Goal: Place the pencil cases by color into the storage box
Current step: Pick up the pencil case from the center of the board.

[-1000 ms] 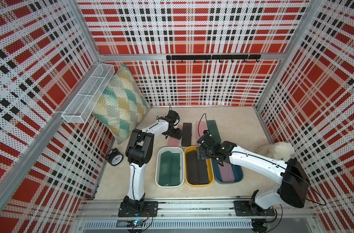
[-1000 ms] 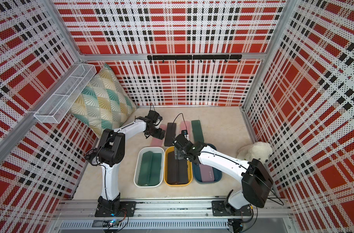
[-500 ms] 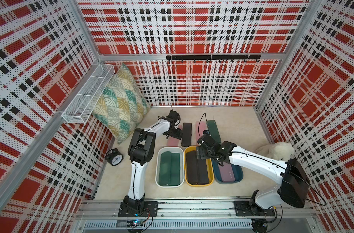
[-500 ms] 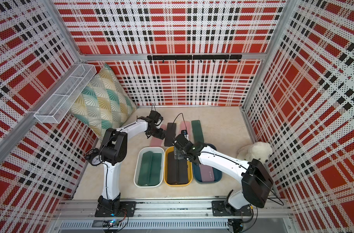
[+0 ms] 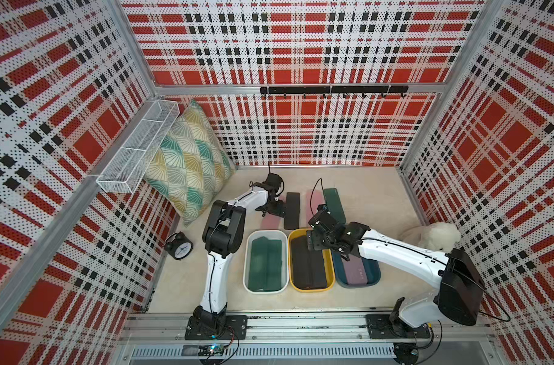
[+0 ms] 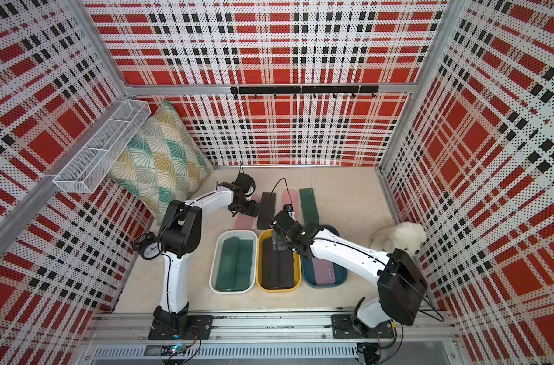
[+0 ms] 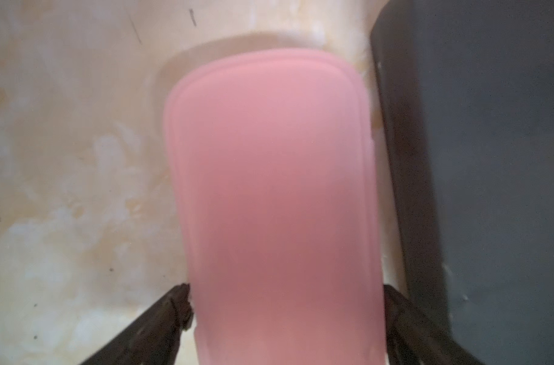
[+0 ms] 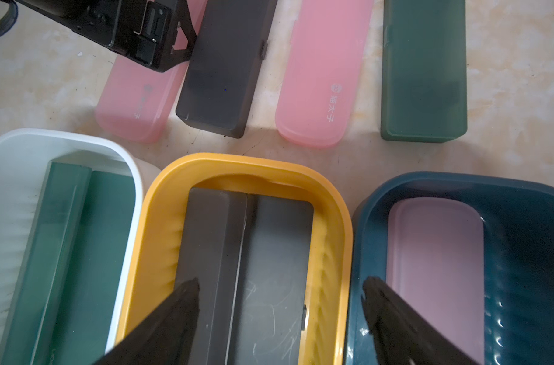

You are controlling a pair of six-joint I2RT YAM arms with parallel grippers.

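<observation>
I'm straddling a pink pencil case (image 7: 269,177), my left gripper (image 7: 288,303) spread apart.
Nothing is shifting; the grab is still pending.

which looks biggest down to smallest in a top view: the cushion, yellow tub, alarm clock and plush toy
Largest to smallest:
1. cushion
2. yellow tub
3. plush toy, smaller than the tub
4. alarm clock, clearly smallest

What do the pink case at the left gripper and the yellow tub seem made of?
Pink case: probably frosted translucent plastic, matte; a moulded ridge line follows its rounded edge.
Yellow tub: probably moulded plastic, semi-gloss; smooth rolled rim, ribbed inner wall catching light.
</observation>
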